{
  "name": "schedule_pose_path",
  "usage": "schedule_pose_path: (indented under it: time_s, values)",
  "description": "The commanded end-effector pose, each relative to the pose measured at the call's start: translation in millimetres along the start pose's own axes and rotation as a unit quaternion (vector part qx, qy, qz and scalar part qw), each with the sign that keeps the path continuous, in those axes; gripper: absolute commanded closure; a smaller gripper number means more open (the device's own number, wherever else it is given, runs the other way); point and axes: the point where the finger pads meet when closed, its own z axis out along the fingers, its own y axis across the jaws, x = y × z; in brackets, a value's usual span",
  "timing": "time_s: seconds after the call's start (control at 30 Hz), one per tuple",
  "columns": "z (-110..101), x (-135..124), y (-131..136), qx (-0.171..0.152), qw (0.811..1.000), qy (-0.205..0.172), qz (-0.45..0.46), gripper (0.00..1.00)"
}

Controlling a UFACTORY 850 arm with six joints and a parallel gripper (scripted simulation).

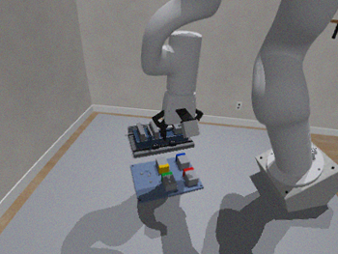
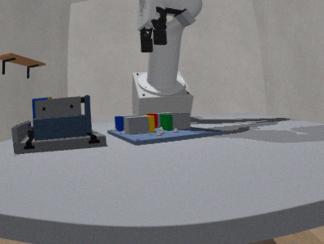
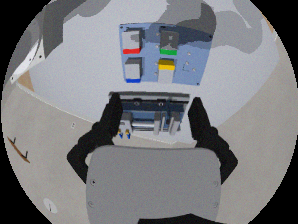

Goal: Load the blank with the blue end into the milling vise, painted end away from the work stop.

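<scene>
The blank with the blue end (image 1: 182, 162) (image 2: 119, 123) (image 3: 133, 68) lies on the infeed plate (image 1: 141, 181) (image 2: 192, 133) (image 3: 193, 77), its blue end toward the vise. The milling vise (image 1: 164, 150) stands beside the plate. Its fixed jaw (image 2: 61, 127) (image 3: 175, 125) is the end block without hoses; no blank can be made out between the jaws. My gripper (image 2: 153, 44) (image 3: 156, 102) is wide open and empty, high above the table. In the wrist view its fingers lie either side of the vise. In the top view the wrist and its camera partly hide the vise.
On the infeed plate are also a yellow-ended blank (image 1: 162, 167) (image 3: 166, 75), a green-ended blank (image 1: 168, 182) (image 3: 169, 40) and a red-ended blank (image 1: 191, 179) (image 3: 132, 39). Small pale pegs (image 2: 161, 131) stand on the plate. Hose fittings (image 3: 128, 134) stick out at the vise's other end.
</scene>
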Motion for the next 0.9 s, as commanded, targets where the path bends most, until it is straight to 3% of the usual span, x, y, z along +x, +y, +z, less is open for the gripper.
schedule_pose_path:
  time_s: [0.0, 0.4, 0.73, 0.87]
  values:
    - [-0.3, -0.3, 0.6, 0.0, 1.0, 0.0, 0.0, 0.0]
    - [-0.3, -0.3, 0.6, 0.0, 1.0, 0.0, 0.0, 0.0]
    - [59.6, 2.2, 0.9, 0.0, 1.0, 0.0, 0.0, 0.0]
    - [59.6, 2.2, 0.9, 0.0, 1.0, 0.0, 0.0, 0.0]
